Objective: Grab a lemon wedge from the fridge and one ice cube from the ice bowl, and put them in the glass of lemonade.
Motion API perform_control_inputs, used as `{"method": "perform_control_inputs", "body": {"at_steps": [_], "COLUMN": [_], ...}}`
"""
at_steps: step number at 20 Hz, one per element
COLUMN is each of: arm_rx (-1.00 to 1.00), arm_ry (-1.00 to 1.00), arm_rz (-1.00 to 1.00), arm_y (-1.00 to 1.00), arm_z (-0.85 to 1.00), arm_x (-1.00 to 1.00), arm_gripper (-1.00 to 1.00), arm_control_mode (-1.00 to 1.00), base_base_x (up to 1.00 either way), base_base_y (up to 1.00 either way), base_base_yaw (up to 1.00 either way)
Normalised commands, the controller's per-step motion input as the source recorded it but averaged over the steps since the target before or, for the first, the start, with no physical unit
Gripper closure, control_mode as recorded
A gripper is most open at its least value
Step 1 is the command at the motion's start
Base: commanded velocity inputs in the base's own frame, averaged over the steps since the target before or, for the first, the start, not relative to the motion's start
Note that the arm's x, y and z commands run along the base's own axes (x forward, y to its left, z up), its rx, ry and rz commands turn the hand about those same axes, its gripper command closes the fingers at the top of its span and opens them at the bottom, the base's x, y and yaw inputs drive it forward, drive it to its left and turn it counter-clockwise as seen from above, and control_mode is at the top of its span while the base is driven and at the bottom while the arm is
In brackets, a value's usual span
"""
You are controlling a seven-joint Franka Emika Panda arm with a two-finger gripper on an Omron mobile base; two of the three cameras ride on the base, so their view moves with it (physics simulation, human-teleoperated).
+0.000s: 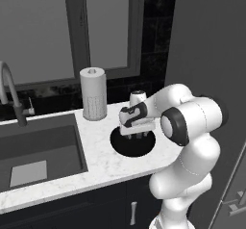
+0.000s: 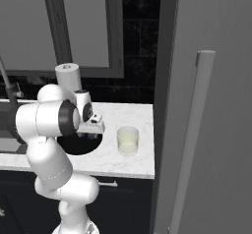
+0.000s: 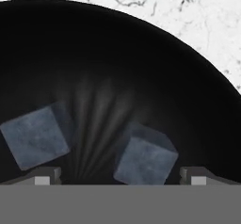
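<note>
Gripper [image 1: 139, 135] spread wide, holding nothing, lowered into the ice bowl [image 1: 120, 146] on the worktop [image 1: 103, 163]. Hand view: one ice cube [image 3: 146, 159] sits between the fingertips [image 3: 47, 176]; a second cube [image 3: 35, 137] lies off to one side. Glass of lemonade [image 2: 128, 139] stands just beside the bowl, near the closed fridge [image 2: 206, 105]. Judged: ice grasp imminent; whether a lemon wedge is already in the glass cannot be told.

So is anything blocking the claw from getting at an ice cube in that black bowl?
Nothing visible does. The gripper hangs open inside the bowl, and one ice cube lies right between its fingertips, with a second cube off to one side, apart from it.
</note>
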Motion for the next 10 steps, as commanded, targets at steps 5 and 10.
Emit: {"method": "perform_control_inputs", "body": {"at_steps": [5,10], "arm_rx": [0.00,0.00], "arm_ry": [0.00,0.00], "arm_rz": [0.00,0.00], "arm_y": [0.03,0.00], "arm_z": [-0.05,0.00], "arm_x": [0.07,0.24], "arm_gripper": [-1.00,-1.00], "arm_control_mode": [-1.00,-1.00], "base_base_x": [0.00,0.00], "base_base_y": [0.00,0.00], "base_base_yaw": [0.00,0.00]}}
